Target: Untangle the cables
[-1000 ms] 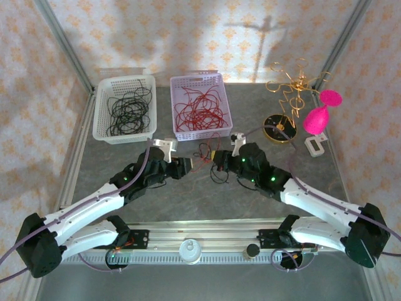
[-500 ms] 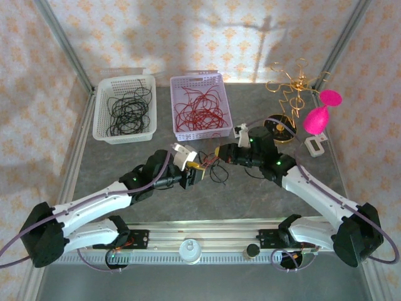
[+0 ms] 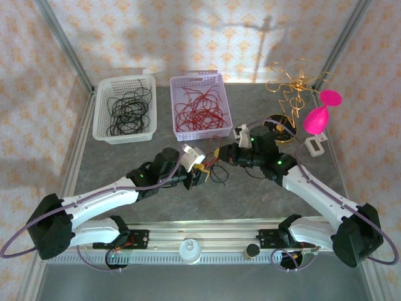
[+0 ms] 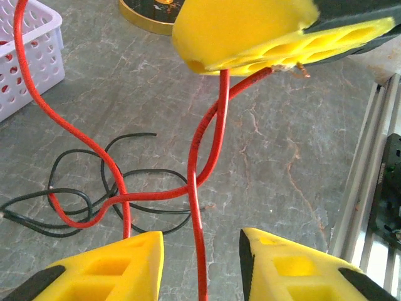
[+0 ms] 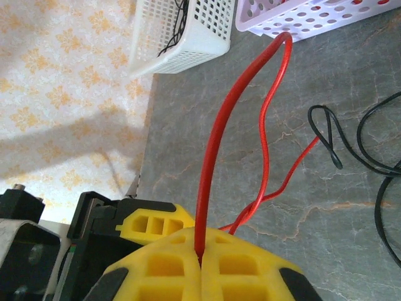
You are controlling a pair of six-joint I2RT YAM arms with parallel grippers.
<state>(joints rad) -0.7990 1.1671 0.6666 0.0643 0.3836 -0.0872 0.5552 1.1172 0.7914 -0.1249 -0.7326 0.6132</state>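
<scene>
Open grey table (image 4: 282, 157) between red cable (image 4: 210, 138) and near-edge rail (image 4: 369, 207).

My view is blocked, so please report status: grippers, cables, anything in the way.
Right gripper shut on red cable. Left gripper open, red cable passing between its jaws. Black cable lies on table, crossed with the red.

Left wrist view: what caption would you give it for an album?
A red cable hangs from the shut right gripper and runs through the open left gripper, above a black cable.
</scene>
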